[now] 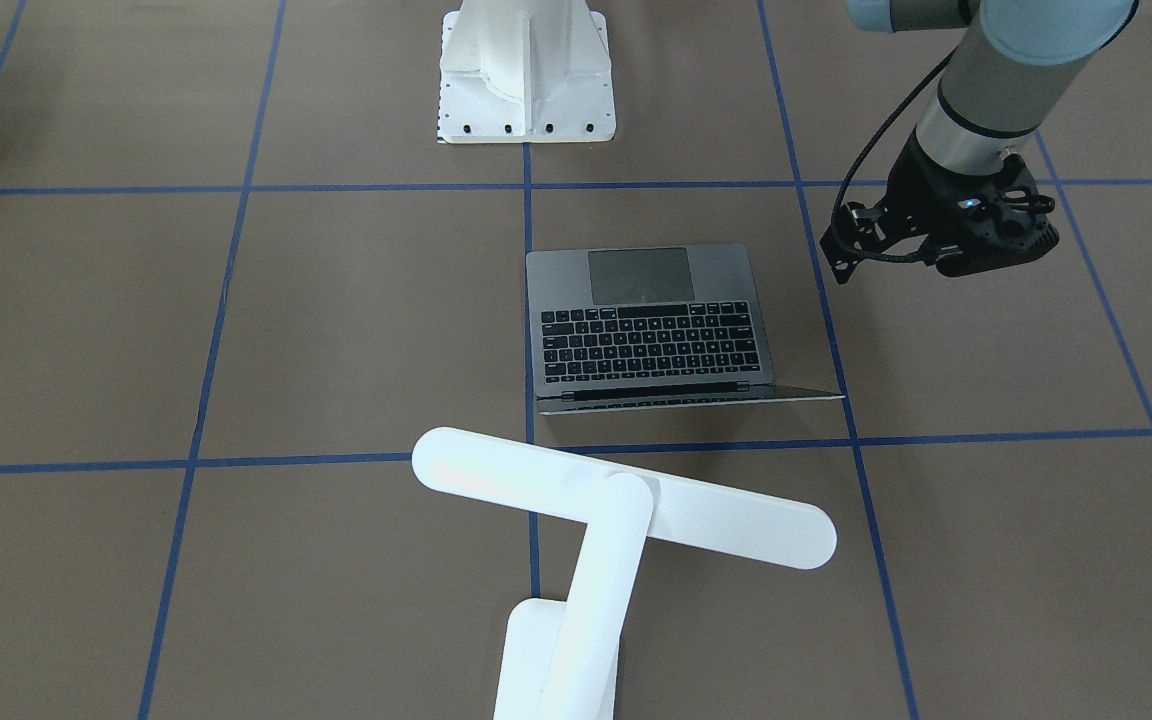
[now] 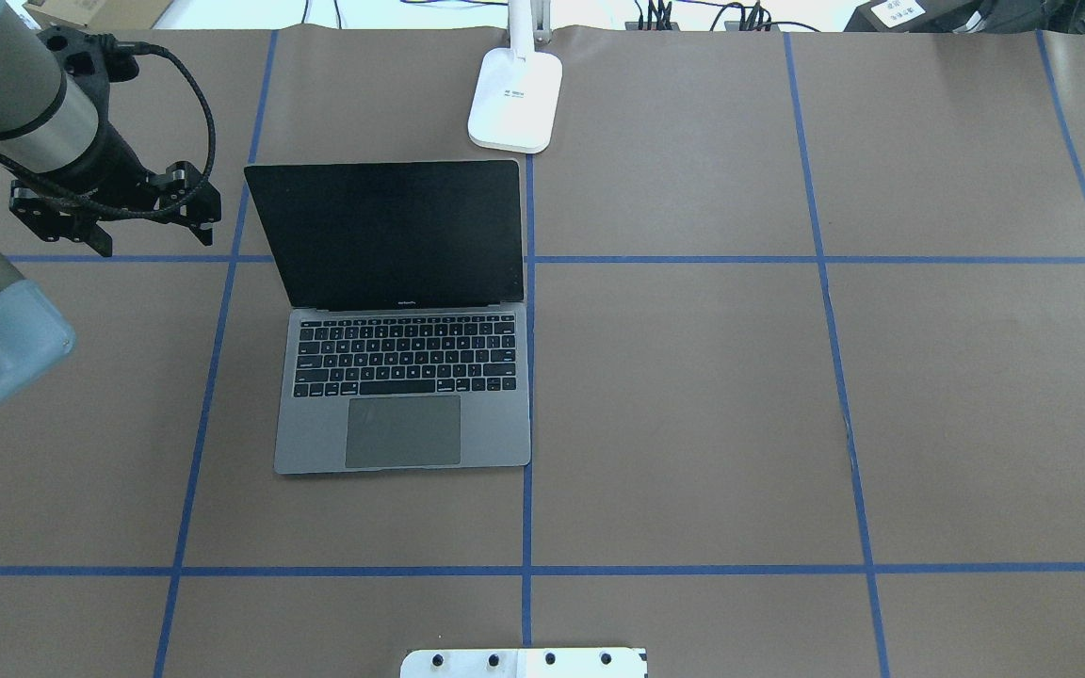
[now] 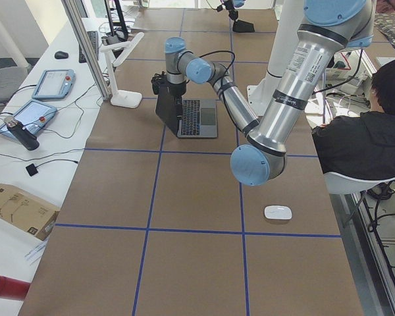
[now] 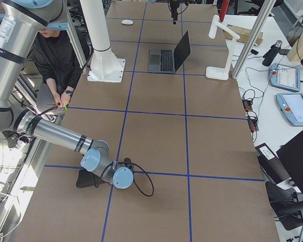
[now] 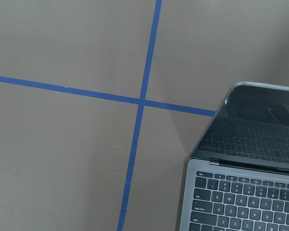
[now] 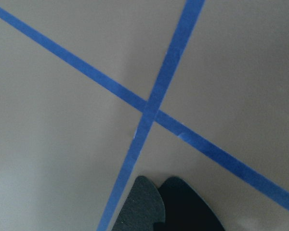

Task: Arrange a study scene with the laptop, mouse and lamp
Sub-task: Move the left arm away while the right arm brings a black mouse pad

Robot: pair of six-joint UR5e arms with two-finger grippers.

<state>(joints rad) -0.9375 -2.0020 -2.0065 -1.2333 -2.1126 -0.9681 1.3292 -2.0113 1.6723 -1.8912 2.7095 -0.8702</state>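
The laptop [image 2: 401, 395] stands open on the brown table, its dark screen upright and keyboard toward the robot; it also shows in the front view [image 1: 646, 320] and the left wrist view [image 5: 245, 192]. The white lamp [image 1: 626, 500] stands behind the laptop, its base [image 2: 516, 99] at the far edge. The white mouse [image 3: 278, 212] lies far off at the table's left end. My left gripper [image 2: 119, 202] hovers left of the laptop's screen; its fingers are visible. My right gripper [image 6: 168, 207] sits low at the table's right end, its dark fingertips together and empty.
The white bolted robot pedestal [image 1: 526, 80] stands at the near middle edge. Blue tape lines [image 2: 528, 259] grid the table. A seated person [image 3: 368, 131] is beside the table. Control tablets [image 3: 52, 82] lie on the side bench beyond the lamp.
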